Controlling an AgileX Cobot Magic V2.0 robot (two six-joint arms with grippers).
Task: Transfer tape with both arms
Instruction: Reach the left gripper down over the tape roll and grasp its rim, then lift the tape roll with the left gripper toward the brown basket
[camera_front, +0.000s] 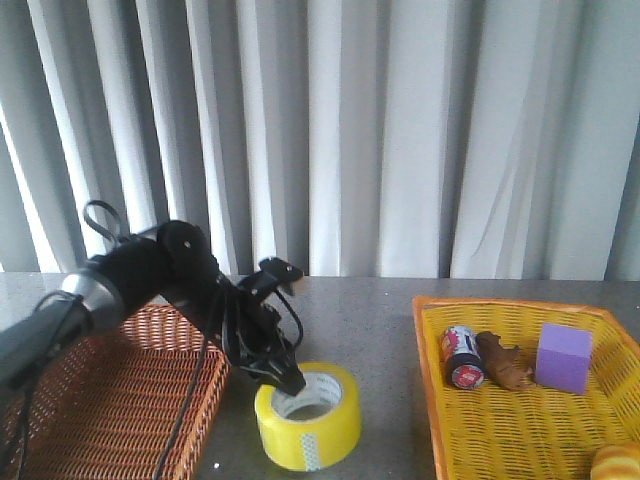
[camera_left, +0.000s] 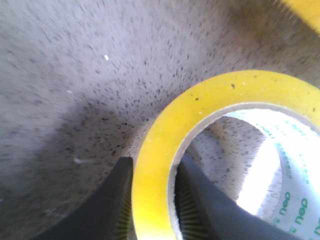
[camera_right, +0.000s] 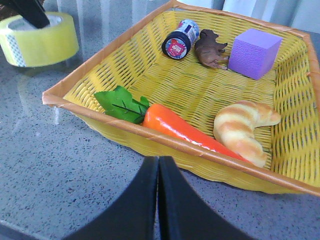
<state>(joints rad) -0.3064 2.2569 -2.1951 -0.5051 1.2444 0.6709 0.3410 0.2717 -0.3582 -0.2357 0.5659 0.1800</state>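
L gripper (camera_front: 283, 372) fingers straddled the tape (camera_front: 308, 416) wall but pinched near its edge, so roll might've tipped or slipped on lift; R gripper (camera_right: 158, 200) fingers pressed together, empty.

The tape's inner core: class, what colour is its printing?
Green print on the white core of the tape, clearest in the left wrist view.
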